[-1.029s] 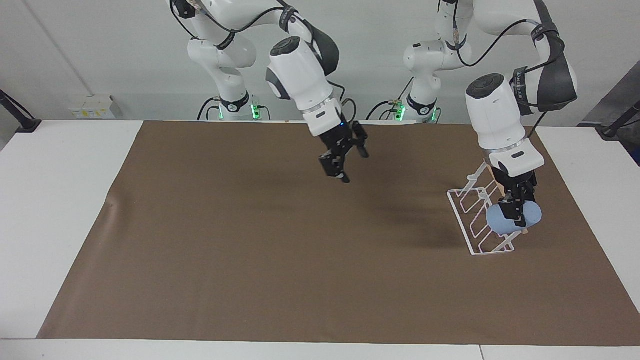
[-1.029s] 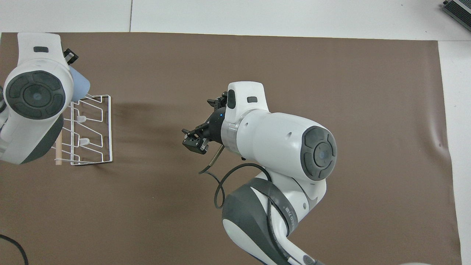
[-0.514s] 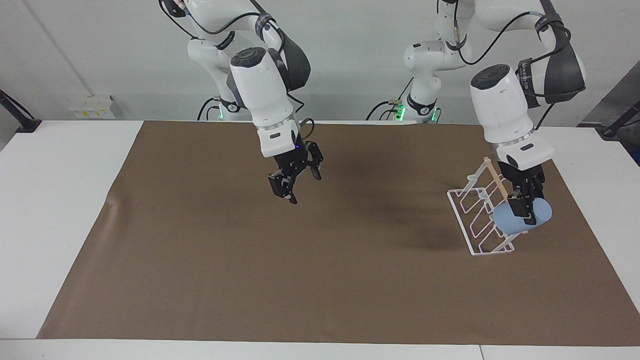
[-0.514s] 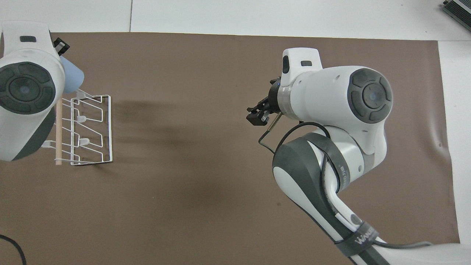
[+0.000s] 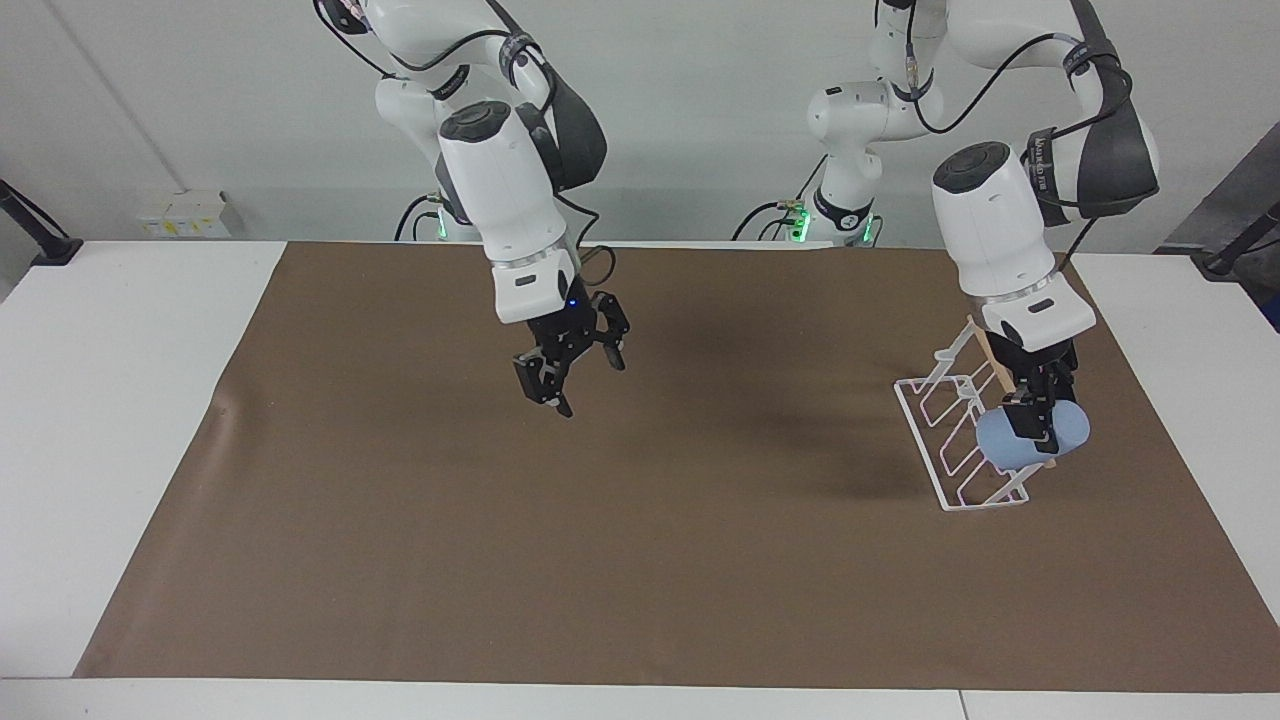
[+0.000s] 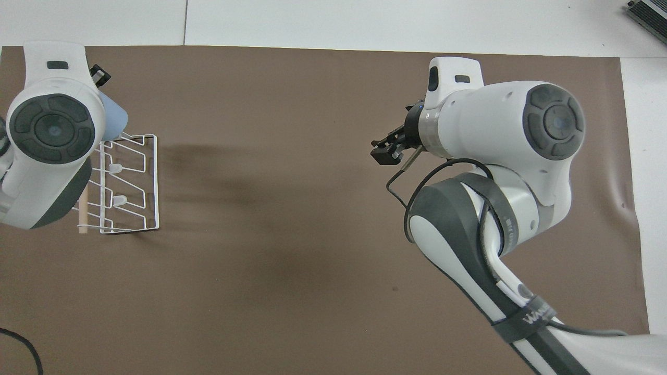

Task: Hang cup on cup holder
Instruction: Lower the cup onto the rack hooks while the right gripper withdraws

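The light-blue cup (image 5: 1068, 430) lies on its side in my left gripper (image 5: 1035, 428), which is shut on it. It hangs beside the wooden rod of the white wire cup holder (image 5: 950, 430), at the rack's end farther from the robots. Whether the cup touches a prong I cannot tell. In the overhead view the cup (image 6: 115, 121) peeks out from under the left hand, beside the cup holder (image 6: 130, 182). My right gripper (image 5: 588, 386) is open and empty, in the air over the bare mat; it also shows in the overhead view (image 6: 388, 149).
A brown mat (image 5: 640, 560) covers most of the white table (image 5: 120, 400). The mat has a small crease (image 5: 225, 410) toward the right arm's end. The cup holder stands near the mat's edge at the left arm's end.
My right gripper has swung from over the middle of the mat toward the right arm's end and come lower. My left gripper shifted the cup slightly away from the rack and back.
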{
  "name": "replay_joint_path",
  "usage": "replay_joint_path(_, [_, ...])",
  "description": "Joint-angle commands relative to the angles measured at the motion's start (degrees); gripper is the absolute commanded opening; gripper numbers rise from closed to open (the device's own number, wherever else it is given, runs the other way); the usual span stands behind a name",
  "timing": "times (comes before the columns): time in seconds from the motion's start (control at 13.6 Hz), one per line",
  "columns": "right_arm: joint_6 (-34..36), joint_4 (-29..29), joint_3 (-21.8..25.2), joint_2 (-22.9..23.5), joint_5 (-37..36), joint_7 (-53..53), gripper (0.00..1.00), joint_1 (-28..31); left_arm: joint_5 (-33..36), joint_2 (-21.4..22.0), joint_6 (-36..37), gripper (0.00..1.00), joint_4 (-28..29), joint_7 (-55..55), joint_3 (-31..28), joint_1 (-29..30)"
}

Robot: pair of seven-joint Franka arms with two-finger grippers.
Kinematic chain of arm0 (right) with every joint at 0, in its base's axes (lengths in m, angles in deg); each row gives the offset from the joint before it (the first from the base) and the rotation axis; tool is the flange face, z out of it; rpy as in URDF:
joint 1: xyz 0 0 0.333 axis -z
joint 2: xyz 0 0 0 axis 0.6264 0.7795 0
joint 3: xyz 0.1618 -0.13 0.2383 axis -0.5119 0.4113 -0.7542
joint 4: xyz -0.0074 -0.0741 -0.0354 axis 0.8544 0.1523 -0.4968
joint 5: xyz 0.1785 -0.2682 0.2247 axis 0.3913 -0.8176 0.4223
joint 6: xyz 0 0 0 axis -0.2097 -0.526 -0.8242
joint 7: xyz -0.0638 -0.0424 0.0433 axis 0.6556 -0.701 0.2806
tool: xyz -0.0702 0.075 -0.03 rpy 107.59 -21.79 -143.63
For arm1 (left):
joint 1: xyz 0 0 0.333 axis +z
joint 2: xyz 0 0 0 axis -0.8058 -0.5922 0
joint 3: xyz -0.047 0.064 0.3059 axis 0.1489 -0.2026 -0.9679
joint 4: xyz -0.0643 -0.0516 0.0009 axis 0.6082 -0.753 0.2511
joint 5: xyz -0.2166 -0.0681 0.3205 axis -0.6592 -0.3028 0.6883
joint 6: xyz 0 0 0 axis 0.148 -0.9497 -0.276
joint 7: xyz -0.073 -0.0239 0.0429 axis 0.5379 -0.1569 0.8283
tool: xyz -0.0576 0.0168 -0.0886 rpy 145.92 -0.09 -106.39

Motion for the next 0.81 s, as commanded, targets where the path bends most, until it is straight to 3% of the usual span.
replay_joint_path(0.0, [0.7,-0.7,5.3,-0.3,-1.0,-1.6,1.0,0.3,1.4,2.7,-3.0,0.0,4.7,1.3,-0.6,0.0])
replay_joint_path(0.22, [1.9,-0.6,11.6,-0.9,-0.9,-1.8,1.0,0.3,1.3,4.4,-6.6,0.0,8.9,1.5,-0.6,0.7])
replay_joint_path(0.29, [2.9,-0.7,12.6,-1.0,0.1,-3.8,1.0,0.3,1.3,4.3,-7.5,0.36,8.9,1.4,-0.7,0.8])
replay_joint_path(0.37, [4.7,-1.0,14.1,-1.1,1.8,-6.7,1.0,0.2,1.4,4.3,-8.5,0.99,9.2,1.1,-0.7,1.5])
replay_joint_path(0.73, [17.1,-4.6,18.9,-2.9,2.8,-12.0,1.0,0.3,-0.1,3.1,-9.2,1.0,7.1,-1.4,-0.3,1.7])
